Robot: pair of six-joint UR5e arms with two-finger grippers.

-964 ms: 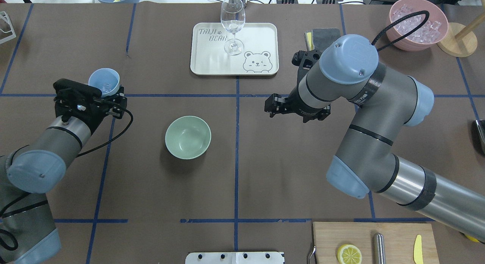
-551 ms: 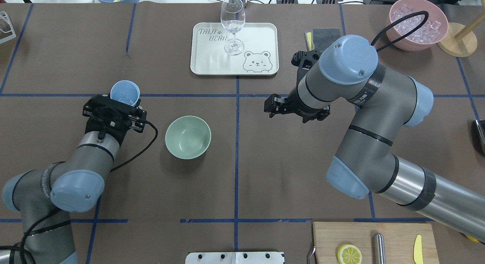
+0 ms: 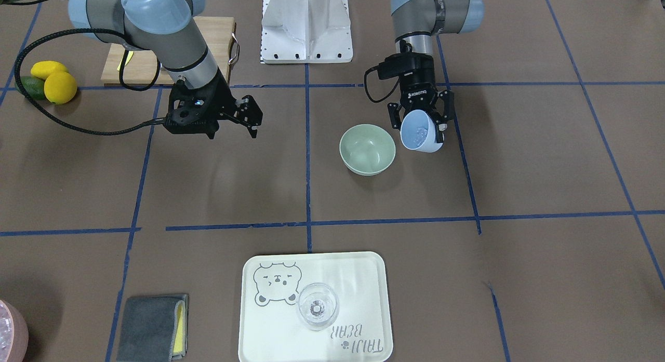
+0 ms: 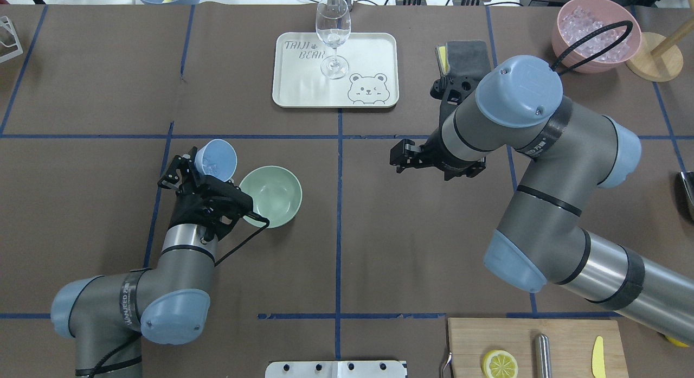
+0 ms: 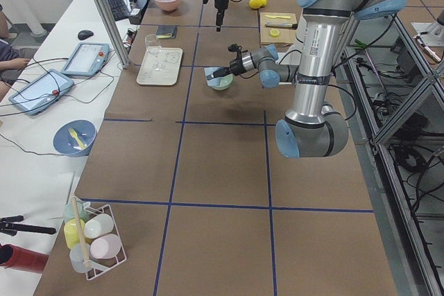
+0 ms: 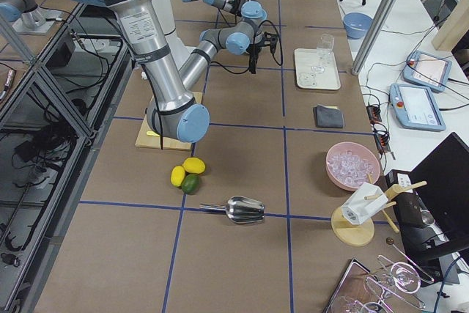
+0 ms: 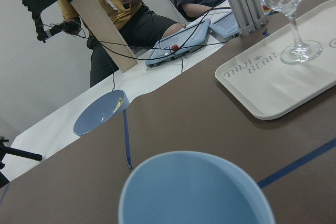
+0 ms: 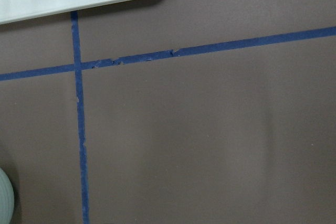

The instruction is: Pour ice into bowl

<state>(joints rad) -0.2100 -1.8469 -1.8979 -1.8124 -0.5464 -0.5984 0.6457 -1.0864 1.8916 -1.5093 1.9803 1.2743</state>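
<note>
The pale mint-green bowl [image 4: 271,196] stands on the table left of centre and looks empty; it also shows in the front view [image 3: 367,149]. My left gripper [image 4: 209,169] is shut on a light blue cup [image 4: 216,159], held tilted just beside the bowl's left rim [image 3: 421,132]. Faint glints of ice [image 4: 212,164] show inside the cup. The left wrist view shows the cup's rim [image 7: 194,187]. My right gripper [image 4: 394,157] is open and empty, hovering right of centre [image 3: 253,115].
A white tray [image 4: 374,52] with a wine glass [image 4: 332,36] stands at the back. A pink container of ice [image 4: 595,33], a wooden stand [image 4: 653,55] and a grey cloth [image 4: 466,52] are back right. A cutting board [image 4: 531,340] with a lemon half is front right.
My left arm has carried the blue cup to the right, from far left up to the bowl's rim, and tilted it. My right arm has shifted slightly right.
</note>
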